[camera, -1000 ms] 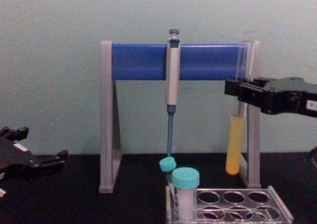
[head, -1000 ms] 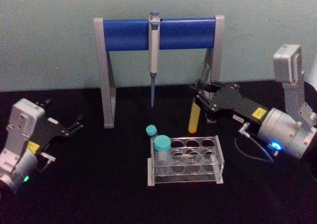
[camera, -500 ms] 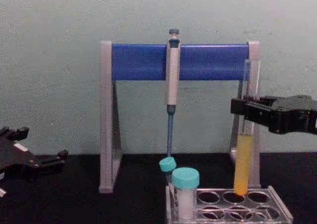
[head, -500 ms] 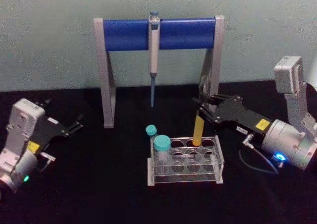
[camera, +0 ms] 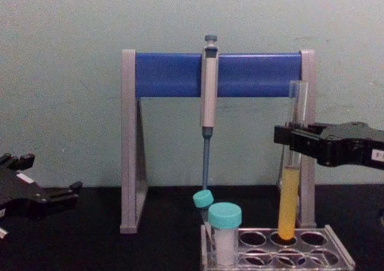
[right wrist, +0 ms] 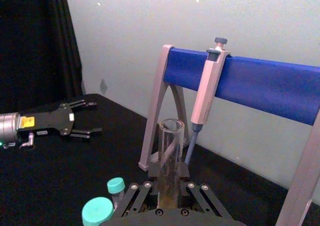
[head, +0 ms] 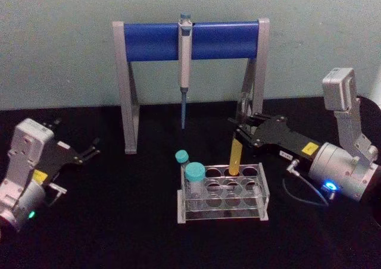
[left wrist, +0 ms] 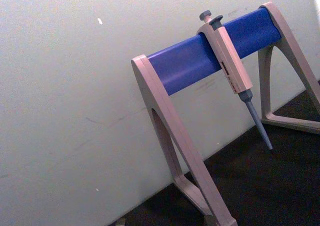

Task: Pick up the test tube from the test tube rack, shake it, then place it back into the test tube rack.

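Observation:
The test tube (head: 236, 155), clear glass with yellow liquid low down, is held upright with its bottom just at the mouth of a back-row hole of the clear test tube rack (head: 262, 201). My right gripper (head: 243, 132) is shut on the tube's clear upper part, above the liquid. From the chest, the tube (camera: 288, 204) reaches down to the rack (camera: 337, 254) and the right gripper (camera: 293, 140) clamps it mid-height. The right wrist view shows the tube's open mouth (right wrist: 171, 141) between the fingers. My left gripper (head: 89, 151) rests open at the far left, away from the rack.
Two teal-capped tubes (head: 194, 175) stand at the rack's left end. Behind it is the grey-and-blue pipette stand (head: 152, 41) with a pipette (head: 184, 55) hanging from its bar. The black tabletop spreads around the rack, and a pale wall closes off the back.
The right gripper has come down and slightly left with the test tube. The tube's bottom went from hanging above the rack to being just at the mouth of a back-row hole. The left arm has not moved.

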Available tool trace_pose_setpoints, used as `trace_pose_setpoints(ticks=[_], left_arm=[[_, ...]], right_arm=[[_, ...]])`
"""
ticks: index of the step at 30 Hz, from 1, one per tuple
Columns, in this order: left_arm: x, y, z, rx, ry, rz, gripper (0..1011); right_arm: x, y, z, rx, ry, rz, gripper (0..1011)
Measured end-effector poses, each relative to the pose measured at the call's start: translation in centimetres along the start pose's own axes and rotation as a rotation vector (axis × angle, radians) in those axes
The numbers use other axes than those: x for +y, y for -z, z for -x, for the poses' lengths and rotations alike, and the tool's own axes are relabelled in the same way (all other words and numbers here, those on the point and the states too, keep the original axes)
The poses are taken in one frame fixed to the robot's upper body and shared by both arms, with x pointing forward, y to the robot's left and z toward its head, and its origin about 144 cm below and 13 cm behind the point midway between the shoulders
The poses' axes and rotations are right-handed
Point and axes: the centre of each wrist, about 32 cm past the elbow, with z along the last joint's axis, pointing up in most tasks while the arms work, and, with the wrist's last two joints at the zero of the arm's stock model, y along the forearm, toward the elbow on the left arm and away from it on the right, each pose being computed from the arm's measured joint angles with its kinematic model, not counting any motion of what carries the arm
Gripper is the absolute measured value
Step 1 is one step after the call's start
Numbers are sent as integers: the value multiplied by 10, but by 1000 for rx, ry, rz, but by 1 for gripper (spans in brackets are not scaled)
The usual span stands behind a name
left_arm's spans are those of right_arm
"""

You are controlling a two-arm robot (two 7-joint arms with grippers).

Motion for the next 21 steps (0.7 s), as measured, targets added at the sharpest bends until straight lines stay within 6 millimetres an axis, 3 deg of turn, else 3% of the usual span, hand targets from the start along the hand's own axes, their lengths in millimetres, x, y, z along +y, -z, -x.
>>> trace_pose_setpoints(ticks=[21], left_arm=[[0,0,0,0,0,0,1010]], right_arm=[[7,14,1,-8,-21,56,232]])
